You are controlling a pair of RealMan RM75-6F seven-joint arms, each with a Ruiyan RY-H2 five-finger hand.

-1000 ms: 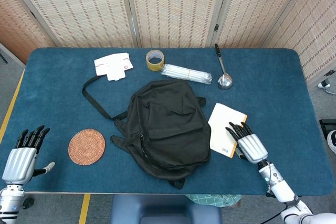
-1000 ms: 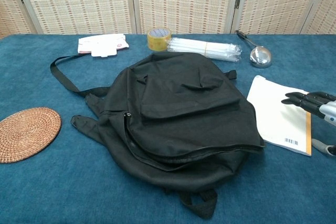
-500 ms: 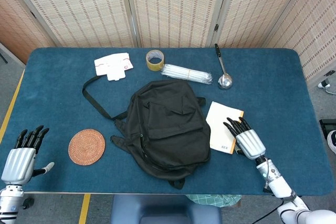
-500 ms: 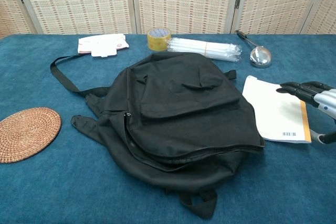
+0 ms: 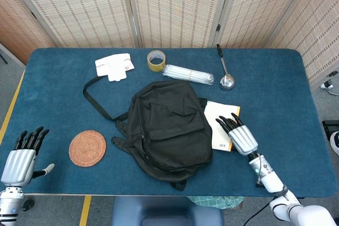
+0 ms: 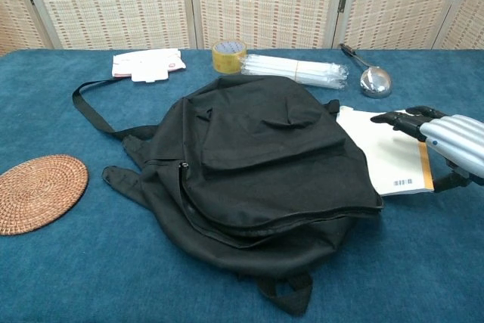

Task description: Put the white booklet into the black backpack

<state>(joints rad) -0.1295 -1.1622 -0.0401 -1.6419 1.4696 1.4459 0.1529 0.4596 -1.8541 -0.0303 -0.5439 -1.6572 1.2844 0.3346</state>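
Observation:
The black backpack (image 5: 168, 127) (image 6: 257, 168) lies flat in the middle of the blue table, its zip along the left and front edge. The white booklet (image 5: 217, 128) (image 6: 382, 158), with an orange spine, lies flat against the backpack's right side, its left edge tucked partly under the bag. My right hand (image 5: 238, 135) (image 6: 442, 138) rests flat on the booklet's right part, fingers stretched out over it. My left hand (image 5: 22, 157) hovers over the table's front left corner, fingers apart and holding nothing; the chest view does not show it.
A round woven coaster (image 5: 87, 147) (image 6: 36, 190) lies left of the bag. At the back are a white folded card (image 5: 113, 65), a tape roll (image 5: 155, 60) (image 6: 228, 56), a pack of clear straws (image 5: 187, 73) (image 6: 295, 69) and a metal ladle (image 5: 225, 70) (image 6: 368, 73).
My right hand has slid the booklet leftward across the table. The booklet has gone from lying against the backpack to being partly under its right edge.

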